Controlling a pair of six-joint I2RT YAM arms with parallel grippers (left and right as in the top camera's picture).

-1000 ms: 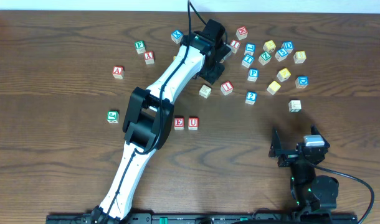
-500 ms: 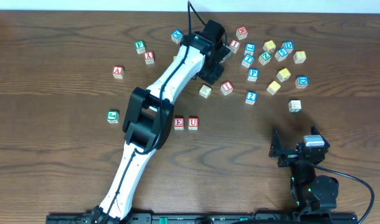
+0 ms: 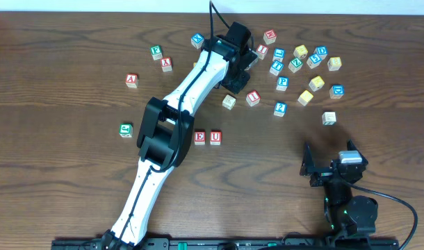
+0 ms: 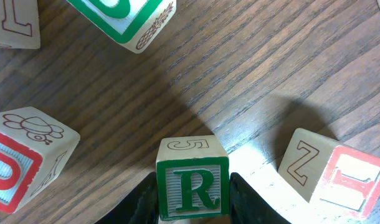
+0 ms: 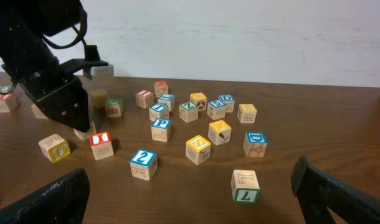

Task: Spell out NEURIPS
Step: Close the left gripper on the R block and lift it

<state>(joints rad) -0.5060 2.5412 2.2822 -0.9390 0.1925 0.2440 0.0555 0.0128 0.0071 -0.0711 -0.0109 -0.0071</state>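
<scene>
In the left wrist view a green R cube (image 4: 192, 186) sits on the table between the two black fingers of my left gripper (image 4: 193, 200), which press against both its sides. From overhead this gripper (image 3: 236, 75) is at the back middle and hides the R cube. The red E (image 3: 199, 137) and red U (image 3: 215, 137) cubes stand side by side in the middle. The red I (image 3: 253, 97) and blue P (image 3: 283, 82) cubes lie among the loose ones. My right gripper (image 3: 330, 167) rests open at the front right, nothing between its fingers (image 5: 191, 173).
Several loose letter cubes are scattered at the back right, among them a blue 2 (image 5: 143, 163), a yellow-faced cube (image 5: 198, 148) and a green 7 (image 5: 246, 186). A green cube (image 3: 126, 129) and red A cubes (image 3: 131, 80) lie at the left. Close beside the R cube stands a Z cube (image 4: 330, 174).
</scene>
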